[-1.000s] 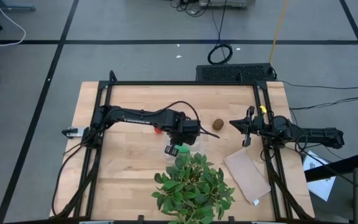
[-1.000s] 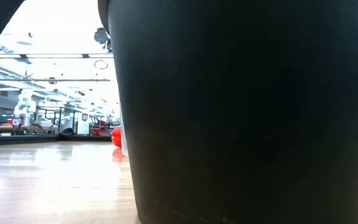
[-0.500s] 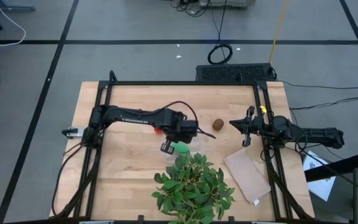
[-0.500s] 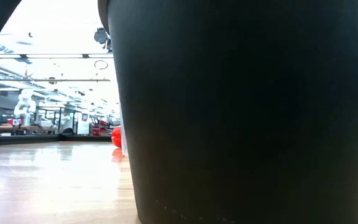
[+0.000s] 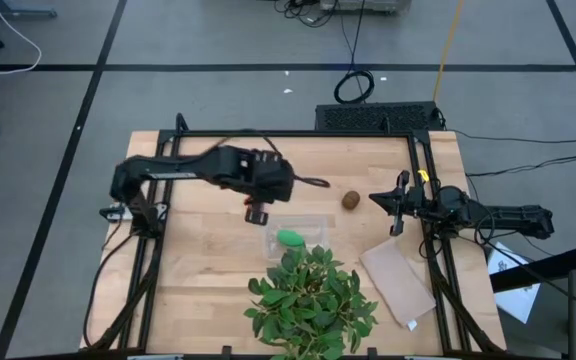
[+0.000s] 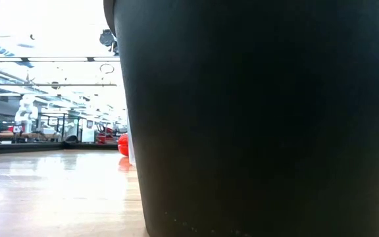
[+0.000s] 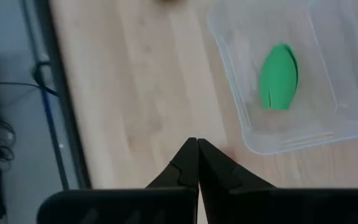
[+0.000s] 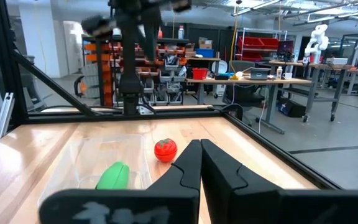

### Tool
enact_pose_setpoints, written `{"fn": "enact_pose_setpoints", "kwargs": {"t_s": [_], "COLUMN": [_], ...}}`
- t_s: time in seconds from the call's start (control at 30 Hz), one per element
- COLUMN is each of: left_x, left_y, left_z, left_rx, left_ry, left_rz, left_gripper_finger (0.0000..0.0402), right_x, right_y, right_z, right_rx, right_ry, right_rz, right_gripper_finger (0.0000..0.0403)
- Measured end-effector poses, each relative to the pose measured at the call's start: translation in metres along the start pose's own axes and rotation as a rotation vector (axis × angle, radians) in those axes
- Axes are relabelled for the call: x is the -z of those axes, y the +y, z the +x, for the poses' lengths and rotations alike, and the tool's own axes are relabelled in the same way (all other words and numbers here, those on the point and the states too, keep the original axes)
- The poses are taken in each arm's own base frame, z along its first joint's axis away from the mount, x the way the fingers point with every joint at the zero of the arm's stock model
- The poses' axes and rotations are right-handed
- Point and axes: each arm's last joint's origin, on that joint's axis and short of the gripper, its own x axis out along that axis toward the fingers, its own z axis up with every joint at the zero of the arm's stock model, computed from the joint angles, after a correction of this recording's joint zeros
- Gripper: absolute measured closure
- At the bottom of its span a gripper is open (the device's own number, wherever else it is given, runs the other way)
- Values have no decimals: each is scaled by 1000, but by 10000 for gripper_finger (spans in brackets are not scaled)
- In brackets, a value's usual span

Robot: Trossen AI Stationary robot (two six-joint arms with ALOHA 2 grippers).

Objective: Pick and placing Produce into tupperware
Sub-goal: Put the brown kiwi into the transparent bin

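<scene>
The clear tupperware [image 5: 295, 234] sits on the table's middle, and the bright green piece [image 5: 289, 238] lies inside it, also clear in the left wrist view [image 7: 279, 76]. The brown kiwi ball [image 5: 351, 200] rests on the wood to its right. The red tomato [image 8: 165, 150] stands on the table just beyond the tupperware [image 8: 92, 165]; in the high view my left arm covers it. My left gripper [image 5: 257, 214] hangs shut above the table, left of the tupperware [image 7: 291, 81]. My right gripper [image 5: 378, 199] waits shut at the right, near the kiwi.
A large leafy plant [image 5: 313, 300] stands at the near edge, right in front of the tupperware; its dark pot [image 6: 262, 118] fills most of the low view. A flat tan sheet [image 5: 398, 285] lies near the right corner. Bare wood lies left of the tupperware.
My left gripper has drawn away from the tupperware, rising and swinging toward the table's left and far edges. The green piece, which was under the gripper, stays lying in the tupperware.
</scene>
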Motion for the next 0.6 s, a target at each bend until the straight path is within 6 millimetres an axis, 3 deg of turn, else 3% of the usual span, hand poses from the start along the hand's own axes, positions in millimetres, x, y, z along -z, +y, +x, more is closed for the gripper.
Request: {"fn": "enact_pose_setpoints", "kwargs": {"t_s": [0.27, 0.43, 0.6], "left_x": [18, 31, 53], "left_y": [9, 15, 35], "left_z": [-58, -84, -102], "left_rx": [-45, -47, -110], "left_ry": [-197, -286, -302], "left_rz": [-39, -16, -64], "left_gripper_finger": [401, 401, 401], "right_x": [0, 0, 0], "right_y": [0, 0, 0], "right_z": [0, 0, 0], "right_rx": [0, 0, 0], "right_ry": [0, 1, 1], "right_rz": [0, 3, 8], "right_gripper_finger": [403, 403, 403]}}
